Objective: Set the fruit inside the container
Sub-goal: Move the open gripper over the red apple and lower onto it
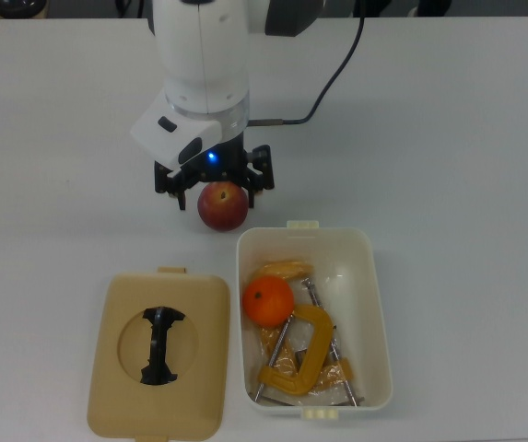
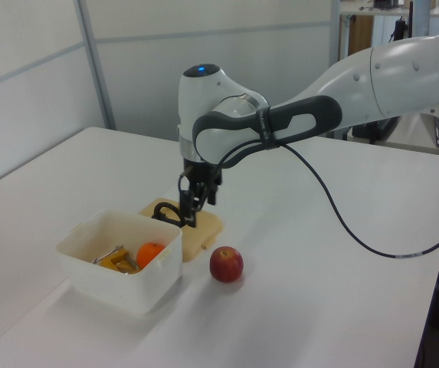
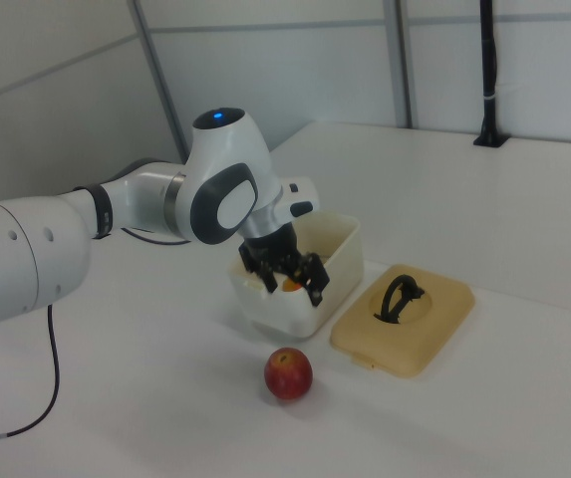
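A white Franka arm holds its black two-finger gripper [image 1: 213, 182] above a white table [image 1: 466, 138], jaws spread apart and empty, directly over a dark red apple [image 1: 222, 205] in the top view. The apple sits on the bare tabletop just outside the cream-white tub [image 1: 374, 304], near the tub's short end with the tan latch tab; the left view shows the apple [image 2: 226, 264] resting alone on the table to the left view's right of the tub [image 2: 119, 280], with the gripper [image 2: 194, 201] raised well above the surface. An orange mandarin [image 1: 268, 301] lies inside the tub, against the wall nearest the lid, touching a yellow-orange C-clamp [image 1: 302, 354] that shares the tub with it. A flat tan lid [image 1: 158, 405] with a black handle [image 1: 159, 343] lies just beside the tub, on the top view's left. In the right view the apple [image 3: 288, 373] stands in front of the tub [image 3: 337, 249] and apart from the lid [image 3: 405, 334], while the gripper [image 3: 287, 267] hangs before the tub's near wall. A black cable [image 1: 337, 74] trails from the arm's wrist across the table.
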You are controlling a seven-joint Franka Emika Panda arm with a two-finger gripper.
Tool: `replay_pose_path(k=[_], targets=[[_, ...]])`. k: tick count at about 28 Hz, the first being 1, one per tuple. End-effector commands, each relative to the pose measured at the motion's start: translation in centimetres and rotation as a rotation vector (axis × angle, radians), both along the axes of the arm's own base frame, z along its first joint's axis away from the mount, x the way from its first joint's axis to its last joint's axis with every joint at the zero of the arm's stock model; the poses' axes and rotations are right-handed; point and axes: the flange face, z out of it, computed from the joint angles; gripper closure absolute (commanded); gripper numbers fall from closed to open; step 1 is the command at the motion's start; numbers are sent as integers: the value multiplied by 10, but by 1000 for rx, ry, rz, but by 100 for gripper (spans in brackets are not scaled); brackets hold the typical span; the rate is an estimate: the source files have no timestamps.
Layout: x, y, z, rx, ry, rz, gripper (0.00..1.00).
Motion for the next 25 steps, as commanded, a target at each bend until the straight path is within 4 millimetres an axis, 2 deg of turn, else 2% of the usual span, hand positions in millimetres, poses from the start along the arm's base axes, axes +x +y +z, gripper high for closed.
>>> replay_pose_path(k=[1,6,11,18,25], targets=[[-25,1,-28,-36,140,79,0],[-33,3,-44,-38,188,143,0],[-32,5,-56,-54,202,156,0],[-28,6,-90,-100,243,178,0],[-28,15,-101,-112,257,203,0]])
